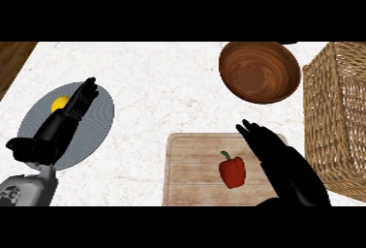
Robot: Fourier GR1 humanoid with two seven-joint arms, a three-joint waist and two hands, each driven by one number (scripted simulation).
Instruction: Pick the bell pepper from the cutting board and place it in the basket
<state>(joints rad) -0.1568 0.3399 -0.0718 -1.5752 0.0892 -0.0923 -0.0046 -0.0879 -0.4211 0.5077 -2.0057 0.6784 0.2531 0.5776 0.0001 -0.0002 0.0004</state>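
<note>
A red bell pepper (232,171) with a green stem lies on the wooden cutting board (191,169) at the lower middle of the counter. My right hand (281,162) hovers just right of the pepper, fingers straight and pointing away, open and apart from it. The wicker basket (337,116) stands along the right edge. At the left, my left hand (66,118) rests open above a grey plate.
A grey ribbed plate (97,123) at the left carries a yellow fruit (61,102), partly hidden by my left hand. A brown wooden bowl (259,71) sits at the back, left of the basket. A dark wood strip (14,58) borders the counter's far left corner.
</note>
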